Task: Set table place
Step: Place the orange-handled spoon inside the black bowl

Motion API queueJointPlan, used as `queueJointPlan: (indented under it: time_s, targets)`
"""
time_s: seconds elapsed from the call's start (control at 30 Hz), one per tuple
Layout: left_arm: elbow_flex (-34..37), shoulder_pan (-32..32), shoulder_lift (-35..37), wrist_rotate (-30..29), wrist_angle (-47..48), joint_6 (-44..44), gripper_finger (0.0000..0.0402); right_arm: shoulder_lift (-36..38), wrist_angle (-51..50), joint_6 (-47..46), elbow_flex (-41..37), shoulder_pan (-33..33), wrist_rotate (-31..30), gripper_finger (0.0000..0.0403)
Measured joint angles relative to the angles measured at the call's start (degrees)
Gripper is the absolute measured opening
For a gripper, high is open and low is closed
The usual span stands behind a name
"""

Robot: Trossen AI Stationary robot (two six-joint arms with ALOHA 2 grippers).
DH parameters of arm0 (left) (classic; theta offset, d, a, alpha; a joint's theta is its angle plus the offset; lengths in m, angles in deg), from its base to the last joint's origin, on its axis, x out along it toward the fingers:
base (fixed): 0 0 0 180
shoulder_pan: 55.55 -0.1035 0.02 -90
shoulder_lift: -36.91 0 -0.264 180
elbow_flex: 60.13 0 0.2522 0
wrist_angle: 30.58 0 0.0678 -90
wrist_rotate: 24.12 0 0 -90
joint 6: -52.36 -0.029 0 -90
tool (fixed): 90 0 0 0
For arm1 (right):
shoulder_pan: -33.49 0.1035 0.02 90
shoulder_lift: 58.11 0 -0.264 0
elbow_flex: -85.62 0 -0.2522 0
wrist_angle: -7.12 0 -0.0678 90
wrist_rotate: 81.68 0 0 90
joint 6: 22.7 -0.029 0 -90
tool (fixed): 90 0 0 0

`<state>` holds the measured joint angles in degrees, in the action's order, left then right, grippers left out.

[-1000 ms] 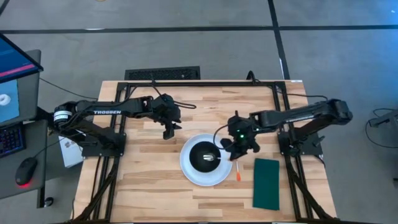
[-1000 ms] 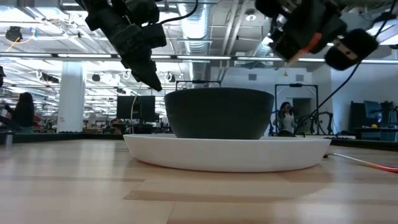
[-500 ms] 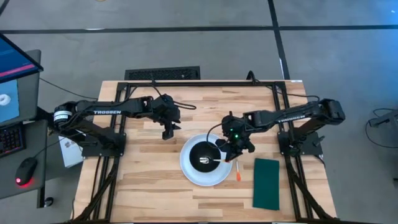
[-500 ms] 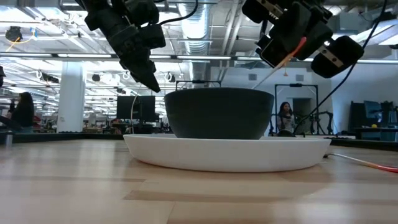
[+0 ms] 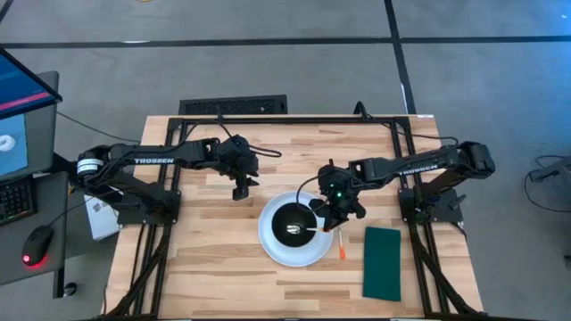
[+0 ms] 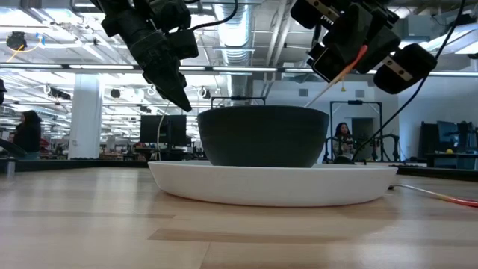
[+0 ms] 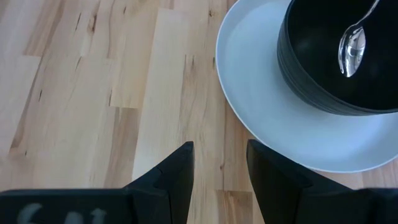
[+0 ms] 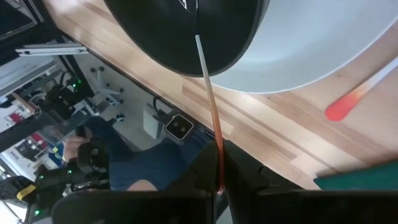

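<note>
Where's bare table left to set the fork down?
Bare wood lies left of the plate, between it and the table's left edge, and along the front edge. The right is crowded: the right gripper holds the spoon over the bowl, with fork and napkin beside it.

The right gripper (image 5: 332, 217) hangs tilted, fingers clamped on a spoon handle (image 8: 211, 118). The left gripper (image 5: 241, 188) hovers, fingers parted.

The right gripper (image 5: 333, 215) has lowered the spoon (image 5: 303, 228) into the bowl (image 5: 293, 225).
</note>
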<state>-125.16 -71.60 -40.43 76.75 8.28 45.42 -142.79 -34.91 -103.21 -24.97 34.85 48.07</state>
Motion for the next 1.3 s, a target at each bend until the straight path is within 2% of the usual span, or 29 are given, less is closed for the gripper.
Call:
queueJointPlan:
  time_s: [0.23,0.73,1.1,1.3]
  targets:
    - [0.0,0.0,0.0,0.0,0.0,0.0,0.0137,0.0,0.0,1.0,0.0,-0.8,-0.7,0.0056]
    - [0.0,0.0,0.0,-0.7,1.2,0.4,0.0137,0.0,0.0,1.5,0.0,-1.6,0.0,0.0125]
    - [0.0,0.0,0.0,-0.9,1.2,0.5,0.0137,0.0,0.0,3.1,0.0,-3.6,3.7,0.0164]
    - [0.0,0.0,0.0,-3.9,1.2,2.1,0.0137,1.1,-0.2,9.7,0.0,-6.8,7.6,0.0166]
